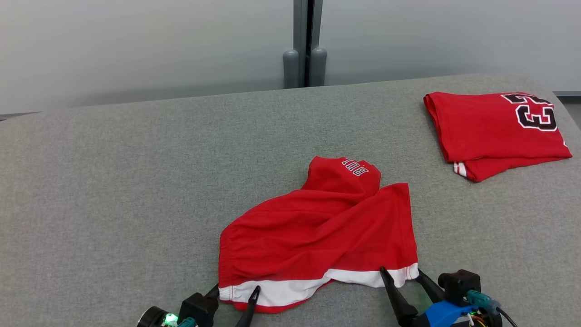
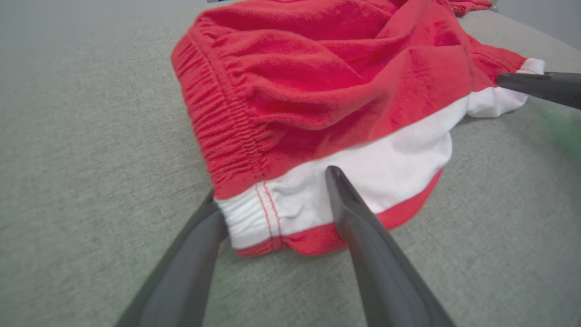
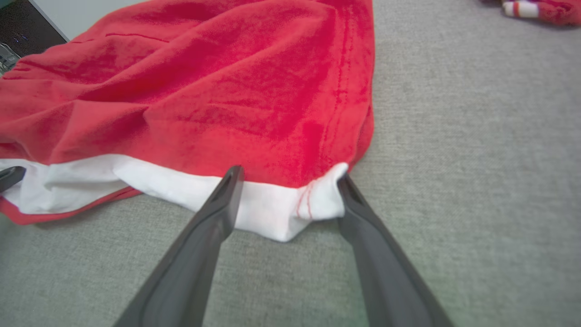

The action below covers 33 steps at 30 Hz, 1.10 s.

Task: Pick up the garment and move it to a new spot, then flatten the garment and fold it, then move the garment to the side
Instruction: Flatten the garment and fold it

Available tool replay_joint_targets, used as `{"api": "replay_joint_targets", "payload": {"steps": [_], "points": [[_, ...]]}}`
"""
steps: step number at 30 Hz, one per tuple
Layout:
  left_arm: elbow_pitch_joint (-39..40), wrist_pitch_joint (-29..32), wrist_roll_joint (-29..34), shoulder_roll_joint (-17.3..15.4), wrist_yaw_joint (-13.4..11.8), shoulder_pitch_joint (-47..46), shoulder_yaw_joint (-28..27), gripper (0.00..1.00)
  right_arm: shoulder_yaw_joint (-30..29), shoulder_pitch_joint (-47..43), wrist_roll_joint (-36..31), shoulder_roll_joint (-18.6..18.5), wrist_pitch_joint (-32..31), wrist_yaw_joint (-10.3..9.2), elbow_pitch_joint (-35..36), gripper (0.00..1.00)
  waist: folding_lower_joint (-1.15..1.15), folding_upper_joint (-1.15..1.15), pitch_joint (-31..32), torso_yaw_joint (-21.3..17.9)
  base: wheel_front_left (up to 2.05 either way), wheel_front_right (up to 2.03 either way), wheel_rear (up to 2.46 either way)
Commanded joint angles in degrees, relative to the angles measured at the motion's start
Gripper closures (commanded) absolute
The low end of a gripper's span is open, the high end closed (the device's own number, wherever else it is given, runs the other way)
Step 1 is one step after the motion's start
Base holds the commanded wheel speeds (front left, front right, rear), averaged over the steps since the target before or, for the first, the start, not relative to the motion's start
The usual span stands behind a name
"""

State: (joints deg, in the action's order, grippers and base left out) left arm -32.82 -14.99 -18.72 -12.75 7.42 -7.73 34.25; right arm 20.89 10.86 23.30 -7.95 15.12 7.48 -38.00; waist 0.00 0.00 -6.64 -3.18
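Shorts [image 1: 317, 227]: red, rumpled, white band along the near hem; white lettering on the far fold, perhaps "BUL".
Place: middle of grey table [image 1: 113, 181], towards 6 o'clock.
Left gripper [image 1: 236, 288]: jaws wide, astride the hem's 7 o'clock corner.
Right gripper [image 1: 401, 270]: jaws wide, astride the 5 o'clock corner.
Jersey [image 1: 494, 131]: folded, at 2 o'clock.

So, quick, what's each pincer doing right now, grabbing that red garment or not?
Left pincer: open, astride a white-edged corner of the red garment, not clamped.
Right pincer: open, astride its other white-edged corner, not clamped.
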Motion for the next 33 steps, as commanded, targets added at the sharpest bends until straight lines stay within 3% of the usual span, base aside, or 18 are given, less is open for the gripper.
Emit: {"api": "replay_joint_targets", "payload": {"steps": [1, 4, 5, 6, 7, 8, 22, 30, 33], "points": [[-0.09, -0.26, -0.38, -0.18, 0.05, -0.99, 0.41, 0.0, 0.33, 0.95, 0.11, 0.09, 0.01, 0.02, -0.37, 0.0, 0.0, 0.0, 0.05, -0.07, 0.0, 0.0, 0.0], [-0.2, -0.26, -1.05, -0.12, 0.06, -1.33, 1.43, 0.0, 1.11, 1.79, 0.39, 0.25, 0.01, 0.02, -1.36, 0.0, 0.0, 0.0, 0.16, -0.16, 0.0, 0.0, 0.0], [-0.25, -0.25, -1.24, -0.09, 0.06, -1.48, 1.77, 0.15, 1.4, 2.02, 0.51, 0.4, 0.01, 0.02, -1.89, 0.06, 0.0, 0.0, 0.19, -0.18, 0.0, 0.0, 0.0], [-0.18, -0.26, -1.62, 0.03, 0.06, -1.69, 2.2, 0.47, 1.55, 2.34, 0.56, 0.53, 0.01, 0.02, -2.38, 0.82, 0.0, 0.0, 0.21, -0.15, 0.0, 0.0, 0.0], [-0.09, -0.26, -2.08, 0.19, 0.06, -1.84, 2.52, 0.87, 1.64, 2.73, 0.56, 0.6, 0.01, 0.02, -2.79, 1.0, 0.0, 0.0, 0.21, -0.14, 0.0, 0.0, 0.0], [-0.03, -0.26, -2.49, 0.26, 0.06, -1.94, 2.87, 1.0, 1.62, 3.12, 0.62, 0.69, 0.01, 0.02, -3.05, 1.0, 0.0, 0.0, 0.23, -0.11, 0.0, 0.0, 0.0], [12.83, -0.26, -4.86, -0.69, 0.06, -2.18, -2.29, 1.0, -1.22, 2.74, -0.53, -1.55, 0.01, 0.02, 9.54, 1.0, 0.0, 0.0, 1.29, 0.34, 0.0, 0.0, 0.0], [16.9, -0.25, -6.16, -2.95, 0.06, -10.58, -3.8, 1.0, -3.12, 12.06, 1.35, -2.03, 0.01, 0.03, 12.69, 1.0, 0.0, 0.0, -1.25, -0.16, 0.0, 0.0, 0.0], [16.02, -0.26, -8.1, -4.9, 0.06, -19.96, -2.7, 1.0, -3.18, 22.01, 3.57, -2.21, 0.01, 0.02, 10.24, 1.0, 0.0, 0.0, -4.25, -0.47, 0.0, 0.0, 0.0]]}}
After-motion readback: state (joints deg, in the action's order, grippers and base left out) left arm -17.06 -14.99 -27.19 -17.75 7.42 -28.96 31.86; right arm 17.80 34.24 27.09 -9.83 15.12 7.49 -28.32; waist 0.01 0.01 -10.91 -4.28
